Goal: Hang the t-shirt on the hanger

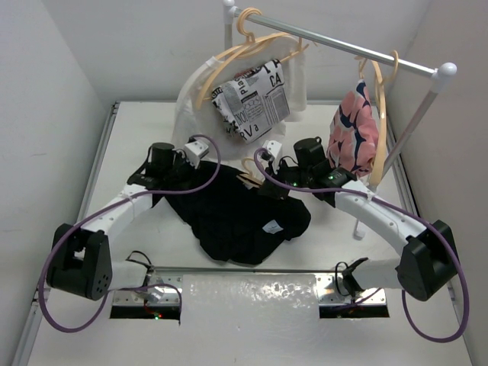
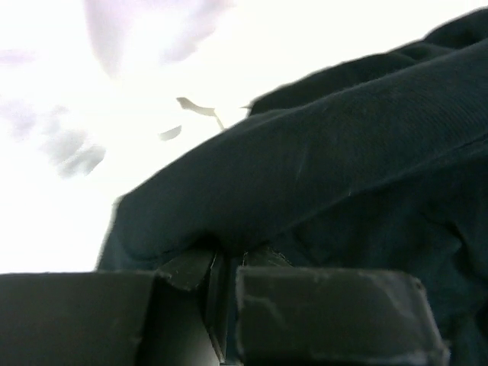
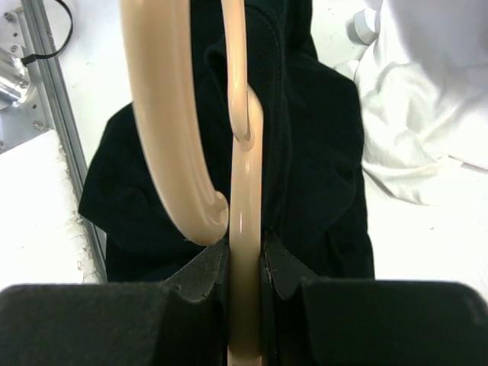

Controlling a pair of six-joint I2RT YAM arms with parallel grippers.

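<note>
setting: robot lab test cell | cues: white-walled table [image 1: 137, 137]; left arm [image 1: 122, 204]; right arm [image 1: 381, 215]; clothes rail [image 1: 335, 40]

You see the black t-shirt [image 1: 229, 213] crumpled in a low heap, its small white label [image 1: 271, 226] facing up near its right edge. The pale tan hanger [image 3: 245, 191] sits over the dark fabric. The right gripper [image 3: 245, 258] pinches its bar, with the rounded end of a wide shoulder arm alongside.
</note>
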